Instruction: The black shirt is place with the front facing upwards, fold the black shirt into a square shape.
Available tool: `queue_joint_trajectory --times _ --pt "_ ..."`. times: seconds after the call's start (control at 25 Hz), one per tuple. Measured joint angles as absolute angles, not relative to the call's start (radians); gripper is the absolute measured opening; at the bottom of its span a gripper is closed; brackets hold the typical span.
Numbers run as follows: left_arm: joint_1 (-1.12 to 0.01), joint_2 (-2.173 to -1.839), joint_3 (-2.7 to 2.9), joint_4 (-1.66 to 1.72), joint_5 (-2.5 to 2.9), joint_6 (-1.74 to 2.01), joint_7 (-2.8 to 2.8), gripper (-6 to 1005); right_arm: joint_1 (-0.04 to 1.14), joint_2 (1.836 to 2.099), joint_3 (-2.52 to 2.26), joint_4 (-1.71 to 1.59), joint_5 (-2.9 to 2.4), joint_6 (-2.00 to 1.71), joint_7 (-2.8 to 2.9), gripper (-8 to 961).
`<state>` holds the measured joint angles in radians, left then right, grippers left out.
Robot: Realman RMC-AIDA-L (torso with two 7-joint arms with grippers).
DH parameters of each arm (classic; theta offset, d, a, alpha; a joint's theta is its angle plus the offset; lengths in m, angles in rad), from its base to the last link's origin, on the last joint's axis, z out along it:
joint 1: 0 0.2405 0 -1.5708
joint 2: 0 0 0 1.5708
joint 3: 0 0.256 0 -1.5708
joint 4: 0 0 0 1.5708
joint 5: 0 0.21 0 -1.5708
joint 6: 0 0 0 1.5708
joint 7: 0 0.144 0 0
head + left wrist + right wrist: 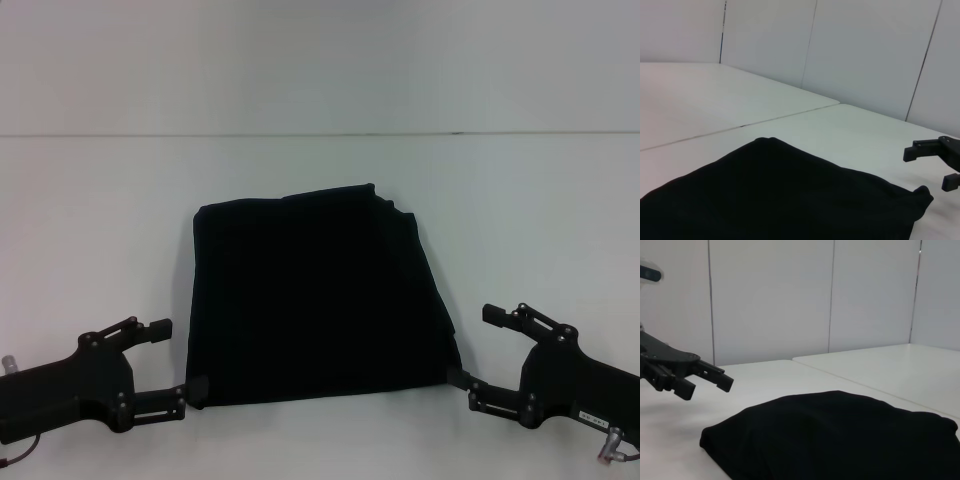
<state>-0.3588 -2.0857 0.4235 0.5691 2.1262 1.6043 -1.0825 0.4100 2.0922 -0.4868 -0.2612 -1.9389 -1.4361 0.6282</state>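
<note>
1. Shirt lies folded into a rough square in the middle of the table, no lettering showing, with slightly uneven layers at the far right corner.
2. Left gripper sits at the near left corner, fingers apart; its lower finger tip looks to touch the hem, and nothing is clamped.
3. Right gripper sits at the near right corner, fingers likewise spread, its lower finger tip right at the cloth edge, holding nothing.
4. Judging by the shape, the fold looks nearly or fully done, so the step in hand is probably release and retreat.
5. To do it well, both grippers should draw outward and up, with fingers kept wide so neither tip snags the hem.
6. Risk: a caught edge would drag a corner and spoil the square.
7. If tidying is wanted, the ragged far right corner is the place.
</note>
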Motion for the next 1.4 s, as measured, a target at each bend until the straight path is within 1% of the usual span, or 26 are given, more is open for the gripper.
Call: queue_joint_trajectory --times 1.4 --pt "-0.376 -2.084 0.423 0.572 2.126 1.602 -1.081 947 0.424 2.091 -0.466 -0.266 -1.939 -1.438 0.649 928"
